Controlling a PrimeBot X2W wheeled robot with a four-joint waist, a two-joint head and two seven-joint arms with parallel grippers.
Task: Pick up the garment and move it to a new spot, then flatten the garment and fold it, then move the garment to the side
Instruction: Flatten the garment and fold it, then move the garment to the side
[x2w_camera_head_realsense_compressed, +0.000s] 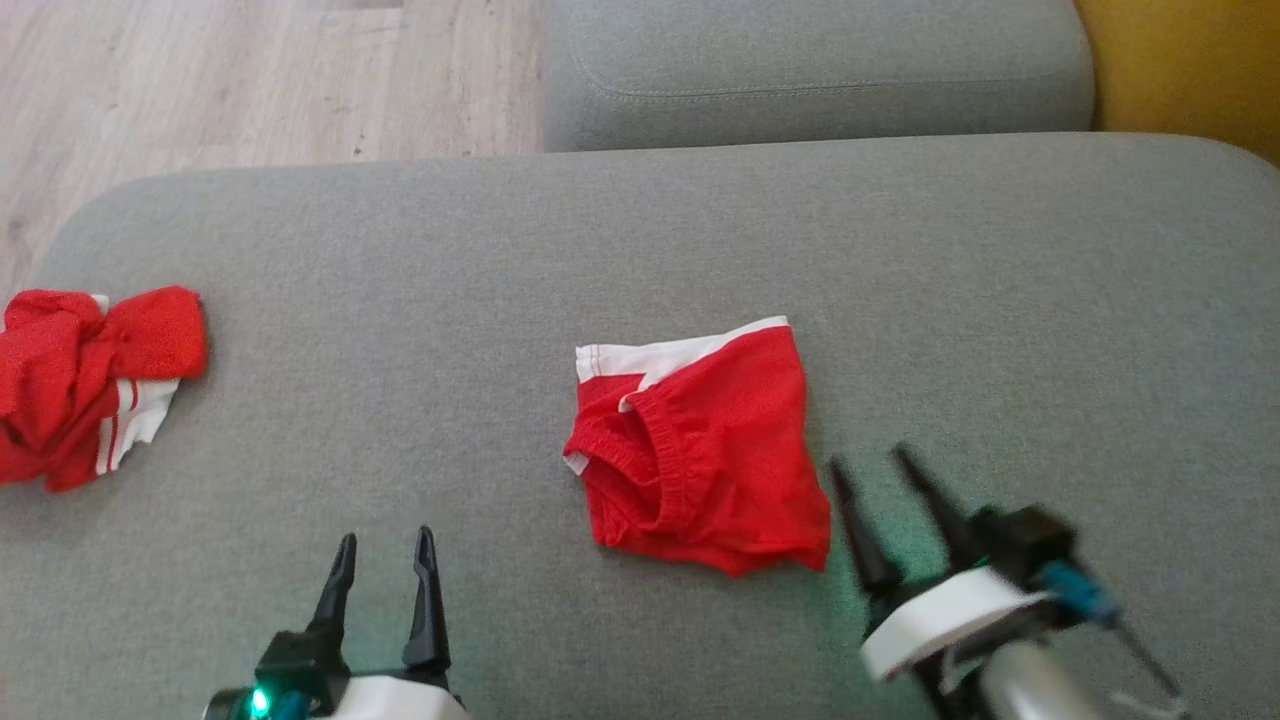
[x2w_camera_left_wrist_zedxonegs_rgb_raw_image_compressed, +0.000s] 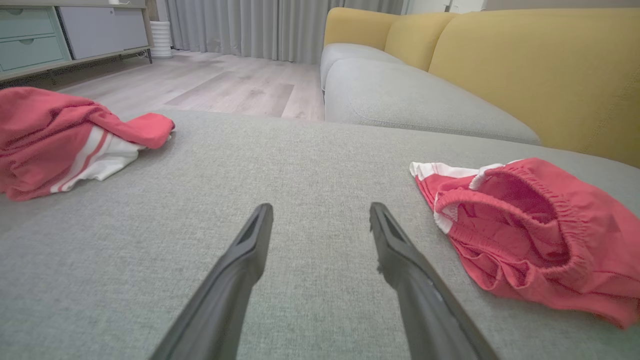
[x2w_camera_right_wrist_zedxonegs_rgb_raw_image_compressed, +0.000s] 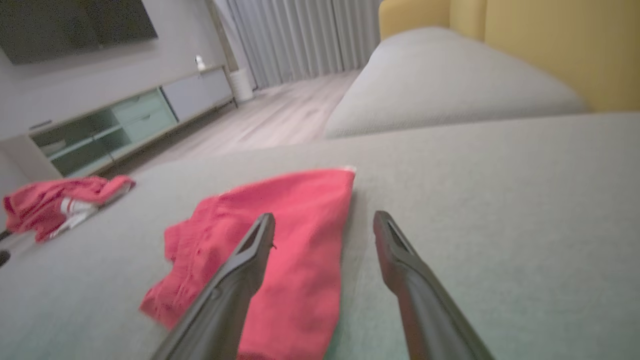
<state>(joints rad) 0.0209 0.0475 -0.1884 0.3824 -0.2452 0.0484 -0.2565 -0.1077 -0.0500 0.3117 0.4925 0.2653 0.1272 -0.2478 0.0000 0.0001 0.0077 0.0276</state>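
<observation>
Big gray seat cushion (x2w_camera_head_realsense_compressed: 640, 250) carries everything I'm working on. The red garment (x2w_camera_head_realsense_compressed: 710, 450) lies about mid-cushion, my reference for the rest. It looks doubled over, with white trim on its far edge and the elastic waistband open toward its left side. Beyond the garment there's a second gray cushion (x2w_camera_head_realsense_compressed: 820, 70), a yellow backrest (x2w_camera_head_realsense_compressed: 1190, 60) far right of it, and wood floor (x2w_camera_head_realsense_compressed: 250, 80) far left of it. Well left of the garment, at the cushion's edge, sits a crumpled red-and-white cloth (x2w_camera_head_realsense_compressed: 80, 380). My right hand (x2w_camera_head_realsense_compressed: 868, 458) is just beside the garment's near right corner, fingers spread wide, nothing held, blurred. I cannot tell if a tip touches the fabric. In the right wrist view one finger (x2w_camera_right_wrist_zedxonegs_rgb_raw_image_compressed: 245, 260) overlaps the red cloth. My left hand (x2w_camera_head_realsense_compressed: 386, 536) is near-left of the garment, clearly apart from it, low over bare cushion, fingers wide, empty.
</observation>
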